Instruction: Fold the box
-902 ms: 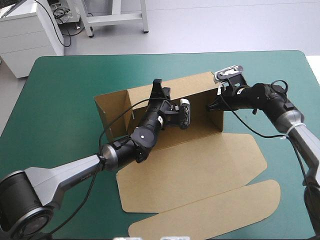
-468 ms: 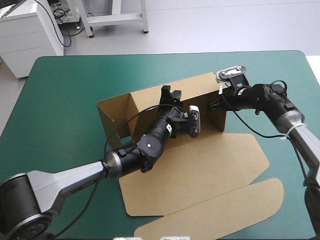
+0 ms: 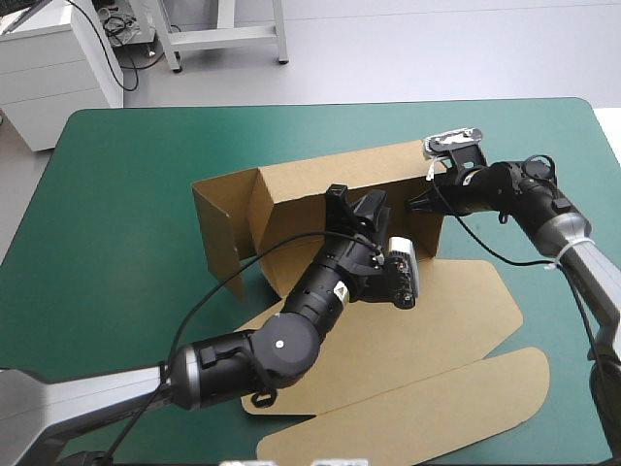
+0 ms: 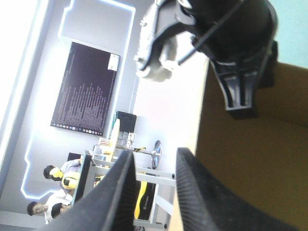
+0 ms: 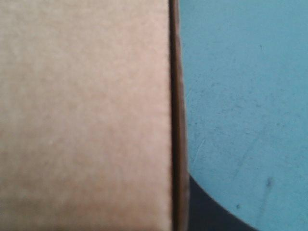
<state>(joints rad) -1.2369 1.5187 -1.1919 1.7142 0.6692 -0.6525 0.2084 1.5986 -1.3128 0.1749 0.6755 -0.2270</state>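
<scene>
High view: the brown box [image 3: 427, 320] sits midway on the worktop [image 3: 126, 194], back and side walls up, lid flat nearward, with bare teal-green cover all round. It is light, stiff board, probably best held by a wall edge. Left wrist view: the left gripper [image 4: 153, 192], fingers slightly apart, holds nothing. Right wrist view: the right gripper [image 5: 176, 207] seems clamped on the right wall's edge.

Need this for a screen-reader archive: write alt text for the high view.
A brown cardboard box, far and end walls raised, lid flaps flat, sits on a teal-green table. The left arm hovers above it; the right arm meets its right end wall.
</scene>
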